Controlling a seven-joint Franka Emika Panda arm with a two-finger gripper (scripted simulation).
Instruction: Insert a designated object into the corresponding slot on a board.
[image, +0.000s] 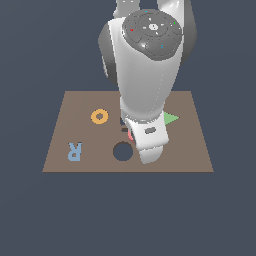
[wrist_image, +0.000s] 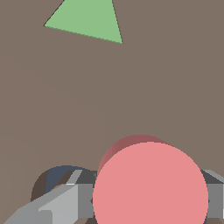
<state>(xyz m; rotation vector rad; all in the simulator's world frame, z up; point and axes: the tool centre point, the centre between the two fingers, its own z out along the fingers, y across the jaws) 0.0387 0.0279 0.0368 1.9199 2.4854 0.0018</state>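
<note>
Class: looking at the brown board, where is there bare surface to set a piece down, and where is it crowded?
Bare: the board right of the arm, below the green triangle, and the strip above the orange ring. Crowded: the middle, where the gripper holds the pink disc beside the round hole.

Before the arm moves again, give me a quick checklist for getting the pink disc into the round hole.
1. Disc held: ok. In the wrist view the pink disc sits between the gripper fingers.
2. Disc over the hole: not ok. The round hole lies off to one side of the disc in both views.
3. Hole free: ok. Nothing lies in it in the exterior view.
4. Neighbours out of the way: ok. The orange ring, green triangle and blue R lie apart from the hole on the board.
5. Disc height above the board: cannot tell.
</note>
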